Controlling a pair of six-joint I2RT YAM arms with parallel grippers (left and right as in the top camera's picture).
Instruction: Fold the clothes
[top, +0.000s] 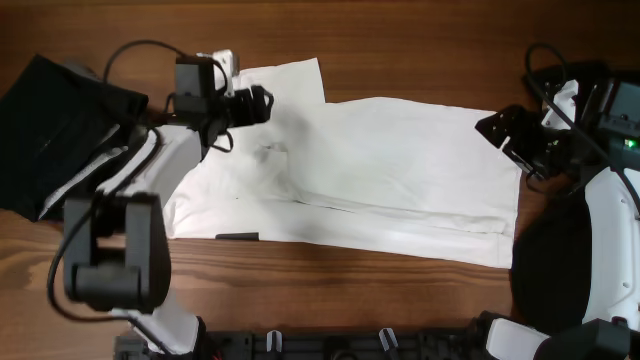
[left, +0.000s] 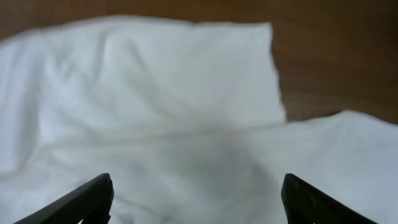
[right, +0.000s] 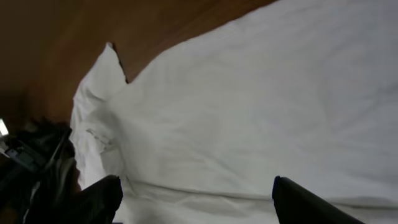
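Observation:
A large white T-shirt (top: 400, 160) lies spread flat across the middle of the wooden table, one sleeve pointing to the far left. A small dark label (top: 237, 237) sits at its near left edge. My left gripper (top: 264, 101) is open and empty over the shirt's far left part; its wrist view shows the jaws (left: 196, 180) wide apart above the white cloth (left: 155, 81). My right gripper (top: 497, 130) is open and empty at the shirt's far right edge; its jaws (right: 196, 182) hang wide apart over the white cloth (right: 249, 93).
A black garment (top: 50, 120) lies at the far left, partly under the left arm. A dark garment (top: 550, 275) lies at the near right beside the right arm. Bare wood (top: 400, 40) runs along the far side.

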